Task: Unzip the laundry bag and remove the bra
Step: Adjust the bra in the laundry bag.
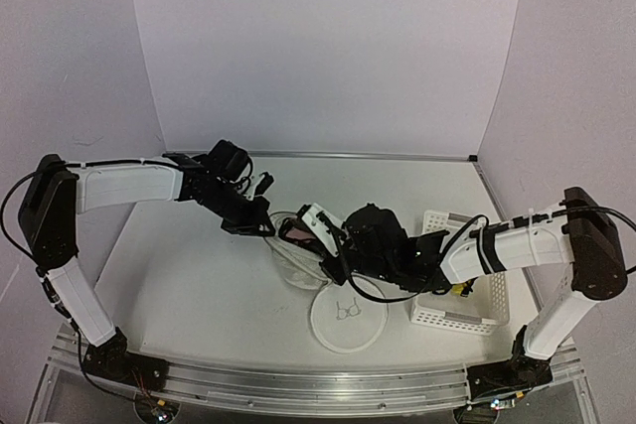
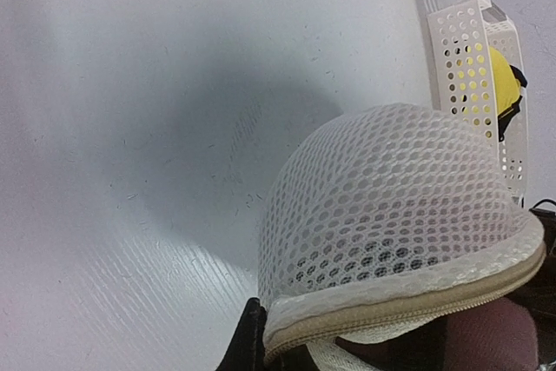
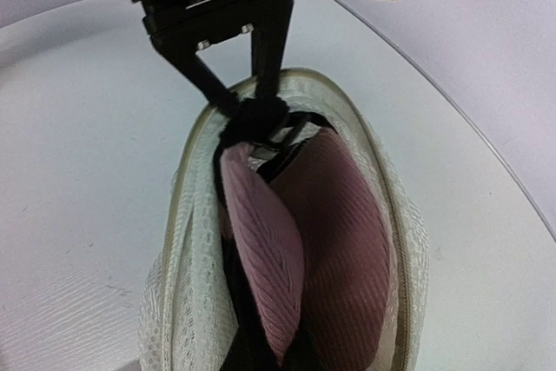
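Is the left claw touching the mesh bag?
Touching. The right wrist view shows the left gripper pinched shut on the rim of the laundry bag, at the top of its opening.

White arm links (image 1: 129, 184), black joints (image 1: 50, 208), black bases (image 1: 104, 353).

wht mesh laundry bag (image 2: 382, 188), pink ribbed bra (image 3: 347, 241), wht perf. basket (image 2: 456, 49)
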Motion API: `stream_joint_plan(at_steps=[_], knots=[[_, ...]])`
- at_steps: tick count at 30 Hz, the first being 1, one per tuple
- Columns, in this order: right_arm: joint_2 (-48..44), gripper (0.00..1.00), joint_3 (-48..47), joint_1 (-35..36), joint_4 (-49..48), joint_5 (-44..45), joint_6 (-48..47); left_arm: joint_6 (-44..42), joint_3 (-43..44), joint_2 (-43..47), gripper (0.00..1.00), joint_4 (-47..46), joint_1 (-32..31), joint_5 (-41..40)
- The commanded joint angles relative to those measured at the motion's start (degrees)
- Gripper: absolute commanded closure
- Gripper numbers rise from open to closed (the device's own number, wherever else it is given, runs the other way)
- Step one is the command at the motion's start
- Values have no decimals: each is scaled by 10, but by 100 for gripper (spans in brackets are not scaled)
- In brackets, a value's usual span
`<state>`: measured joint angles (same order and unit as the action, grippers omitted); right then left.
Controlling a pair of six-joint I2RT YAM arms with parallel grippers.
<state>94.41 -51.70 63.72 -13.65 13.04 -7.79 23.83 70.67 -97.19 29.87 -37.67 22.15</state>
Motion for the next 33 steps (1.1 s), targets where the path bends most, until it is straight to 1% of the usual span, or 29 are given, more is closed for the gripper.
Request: stream_joint_plan(at_steps=[1,4,7,12,19,22,26,30,33], knots=[[-16,100,-4,6,-112,83,-36,-21,-21,-10,100,-15,5,-1],[-7,100,-4,5,-157,101,-34,-19,-39,-12,100,-23,3,2],[1,100,-8,6,-178,88,-22,-13,-58,-13,100,-42,1,12],[13,100,2,5,-193,33,-14,-8,-70,-14,100,-57,-1,17],[-2,100,108,5,-288,-79,-71,-4,-62,-5,100,-64,-1,0],[-12,95,138,6,-292,-104,-88,-2,-59,0,100,-66,-1,-9],[-21,86,159,6,-292,-93,-93,-2,-56,3,100,-68,-2,-8],[-21,76,151,5,-290,-80,-96,-5,-54,4,100,-68,-1,-6],[-19,70,135,5,-284,-74,-99,-5,-58,6,100,-68,-1,-8]])
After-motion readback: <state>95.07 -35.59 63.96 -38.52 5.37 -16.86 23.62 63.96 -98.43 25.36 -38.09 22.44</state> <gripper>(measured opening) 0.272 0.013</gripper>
